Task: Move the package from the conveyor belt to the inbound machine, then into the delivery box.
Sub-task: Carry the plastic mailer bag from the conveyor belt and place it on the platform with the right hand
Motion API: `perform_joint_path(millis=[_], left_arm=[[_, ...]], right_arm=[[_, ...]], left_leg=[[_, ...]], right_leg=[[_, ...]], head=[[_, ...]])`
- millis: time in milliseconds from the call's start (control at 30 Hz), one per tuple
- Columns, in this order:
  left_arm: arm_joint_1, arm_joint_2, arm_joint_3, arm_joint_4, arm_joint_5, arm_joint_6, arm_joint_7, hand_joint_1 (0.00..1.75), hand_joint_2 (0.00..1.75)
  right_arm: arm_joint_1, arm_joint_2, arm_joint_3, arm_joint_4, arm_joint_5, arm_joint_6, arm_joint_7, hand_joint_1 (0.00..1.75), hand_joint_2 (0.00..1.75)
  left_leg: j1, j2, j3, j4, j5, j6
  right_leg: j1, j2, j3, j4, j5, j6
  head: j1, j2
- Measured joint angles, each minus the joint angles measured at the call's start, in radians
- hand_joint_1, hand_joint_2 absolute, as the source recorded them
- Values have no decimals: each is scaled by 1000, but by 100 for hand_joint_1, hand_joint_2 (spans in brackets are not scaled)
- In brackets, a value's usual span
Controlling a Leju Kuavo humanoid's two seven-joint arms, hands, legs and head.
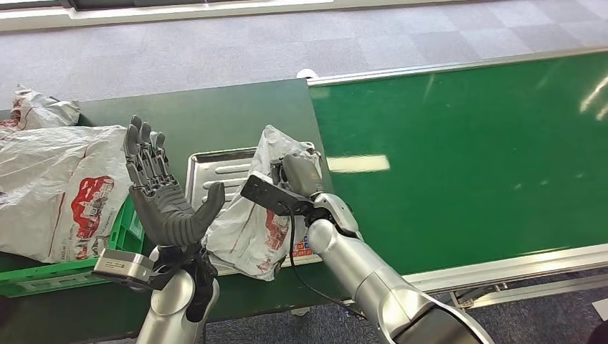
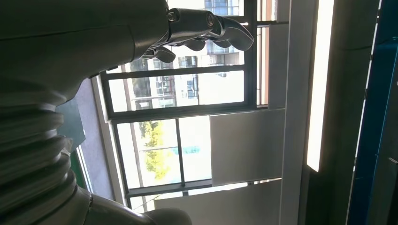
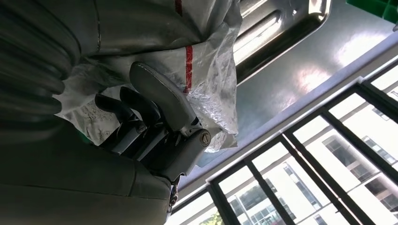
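The package (image 1: 251, 229), a crumpled white plastic bag with red print, stands over the steel tray (image 1: 215, 168) of the inbound machine, just left of the green conveyor belt (image 1: 466, 158). My right hand (image 1: 301, 175) grips its top from the belt side. In the right wrist view the fingers (image 3: 136, 122) curl into the package (image 3: 206, 70) and the thumb presses on it, with the tray (image 3: 281, 28) behind. I cannot tell whether the bag's bottom rests on the tray. My left hand (image 1: 161, 197) is raised beside the package, palm open, fingers (image 2: 206, 28) spread, holding nothing.
A green crate (image 1: 43, 276) at the left holds a large white printed bag (image 1: 57, 186), and another crumpled bag (image 1: 39, 107) lies behind it. The dark green table top (image 1: 215, 115) stretches behind the tray. The belt's metal edge rail (image 1: 502, 269) runs along the front.
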Motion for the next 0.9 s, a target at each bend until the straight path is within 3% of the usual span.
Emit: perform_joint_path(millis=[233,267,367,400,533,733,800,900], left_arm=[[0,0,0,0,0,0,0,0,175],[0,0,0,0,0,0,0,0,175],[-1,1,0,0,0,0,0,0,175],[-1,1,0,0,0,1,0,0,175],[1,3,2,0,-1,11,0,0,175],[11,8,3,-4,-8,17,0,0,175],[16,9,3,-5,-12,16,0,0,175],[20,9,3,-4,-22,12,0,0,175]], right_arm=[[-2,0,33,20,-3,0,4,175,175],[-2,0,36,22,-3,0,4,131,175],[-3,0,43,28,-9,0,8,0,44],[-4,0,45,30,-17,-4,10,0,0],[-10,0,48,38,-80,-58,-21,0,0],[-8,-15,-6,-21,-146,-222,-175,0,0],[17,-25,-42,-104,-92,-316,-190,0,0],[93,-27,-117,-299,105,-430,-181,0,0]], left_leg=[[0,0,0,0,0,0],[0,0,0,0,0,0],[0,0,0,0,0,0],[0,0,0,0,0,0],[0,0,0,0,0,0],[0,0,0,0,0,0],[0,0,0,0,0,0],[0,0,0,0,0,0]], right_leg=[[0,0,0,0,0,0],[0,0,0,0,0,0],[0,0,0,0,0,0],[0,0,0,0,0,0],[0,0,0,0,0,0],[0,0,0,0,0,0],[0,0,0,0,0,0],[0,0,0,0,0,0]], head=[[0,0],[0,0],[0,0],[0,0],[0,0],[0,0],[0,0],[0,0]])
